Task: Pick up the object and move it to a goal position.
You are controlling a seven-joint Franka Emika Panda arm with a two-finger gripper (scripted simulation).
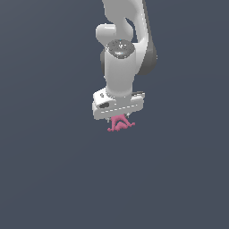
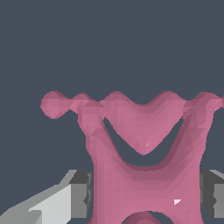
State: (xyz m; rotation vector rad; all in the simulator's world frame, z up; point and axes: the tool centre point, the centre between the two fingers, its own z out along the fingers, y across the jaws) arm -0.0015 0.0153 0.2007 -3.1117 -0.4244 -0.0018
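Here we see the white arm (image 1: pixel 120 53) pointing straight down, gripper (image 1: pixel 118 117) clenched on the pink object (image 1: pixel 120 124), its body pinched between the fingers (image 2: pixel 78 194), knobby prongs poking out below the claw, all against plain dark grey ground (image 1: pixel 44 179).

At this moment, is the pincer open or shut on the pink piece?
Shut on it: the pincer has fingers against both sides of the pink piece.
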